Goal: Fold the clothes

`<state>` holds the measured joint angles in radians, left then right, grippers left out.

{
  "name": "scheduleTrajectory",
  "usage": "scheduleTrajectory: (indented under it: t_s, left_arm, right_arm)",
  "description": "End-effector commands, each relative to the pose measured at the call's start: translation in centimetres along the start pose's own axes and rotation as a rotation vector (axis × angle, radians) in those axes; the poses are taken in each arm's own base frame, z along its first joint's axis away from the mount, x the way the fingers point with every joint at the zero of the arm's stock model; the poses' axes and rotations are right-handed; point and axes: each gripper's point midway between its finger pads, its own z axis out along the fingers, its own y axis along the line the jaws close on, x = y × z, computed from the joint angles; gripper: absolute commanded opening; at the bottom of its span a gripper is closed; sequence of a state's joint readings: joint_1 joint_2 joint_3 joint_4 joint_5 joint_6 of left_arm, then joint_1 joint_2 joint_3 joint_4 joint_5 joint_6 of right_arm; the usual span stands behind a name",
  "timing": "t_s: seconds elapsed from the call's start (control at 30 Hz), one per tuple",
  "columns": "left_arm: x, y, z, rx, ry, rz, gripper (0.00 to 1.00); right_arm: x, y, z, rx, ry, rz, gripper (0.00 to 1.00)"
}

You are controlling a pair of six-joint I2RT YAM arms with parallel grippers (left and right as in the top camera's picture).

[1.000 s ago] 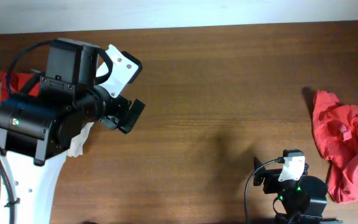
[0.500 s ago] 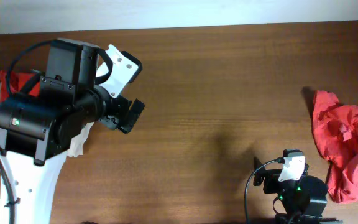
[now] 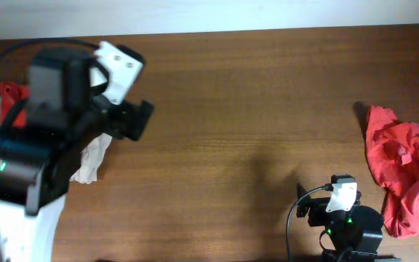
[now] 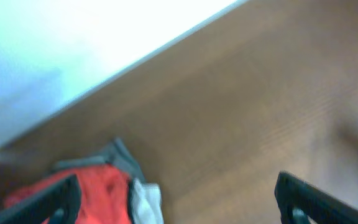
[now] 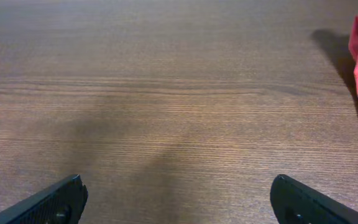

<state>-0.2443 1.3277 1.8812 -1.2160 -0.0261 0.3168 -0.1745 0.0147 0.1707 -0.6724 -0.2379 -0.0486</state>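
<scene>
While its fingers [image 4: 51,200] are standing wide apart, the left end effector [image 4: 179,204] is hovering upper left over a red-and-white cloth heap [image 4: 101,193], grey fabric [image 4: 127,160] showing only in its wrist view. The right end effector [image 5: 179,205], equally spread, is pointing along the tabletop [image 5: 166,93]; crumpled red clothes [image 3: 406,175] are lying far right.

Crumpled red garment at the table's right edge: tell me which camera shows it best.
Overhead: the red garment shows almost whole, bunched on the table. The right wrist view catches only a sliver at its right border; the left wrist view misses it.
</scene>
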Motion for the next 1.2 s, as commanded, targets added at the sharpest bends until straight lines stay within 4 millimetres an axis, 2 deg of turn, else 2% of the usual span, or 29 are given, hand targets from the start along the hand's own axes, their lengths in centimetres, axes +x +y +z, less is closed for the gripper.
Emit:
scheduleTrajectory:
  t_s: [0.0,0.1,0.23,0.43,0.47,0.7,0.93,1.17]
  left_arm:
    - [1.3,0.6,-0.9,-0.003,-0.074,-0.052,0.99]
    - [3.1,0.6,-0.3,-0.019,-0.127,-0.072,0.99]
    - [7.1,0.1,0.5,-0.063,-0.170,-0.084,0.99]
    - [13.2,-2.5,1.3,-0.085,-0.240,-0.124,0.99]
    - [14.9,-3.2,1.6,-0.091,-0.262,-0.125,0.99]
    - [20.6,-5.5,3.0,-0.120,-0.344,-0.117,0.99]
    - [24.0,-6.7,5.2,-0.117,-0.334,-0.117,0.99]
    - [25.2,-7.0,7.4,-0.130,-0.374,-0.117,0.99]
  right_arm:
    - [0.0,0.2,0.0,-0.013,-0.009,0.003,0.99]
    - [0.0,0.2,0.0,-0.013,-0.009,0.003,0.99]
    - [0.0,0.2,0.0,-0.013,-0.009,0.003,0.99]
    - [0.0,0.2,0.0,-0.013,-0.009,0.003,0.99]
    - [0.0,0.2,0.0,-0.013,-0.009,0.003,0.99]
    - [0.0,0.2,0.0,-0.013,-0.009,0.003,0.99]
    - [0.0,0.2,0.0,-0.013,-0.009,0.003,0.99]
    - [0.0,0.2,0.0,-0.013,-0.009,0.003,0.99]
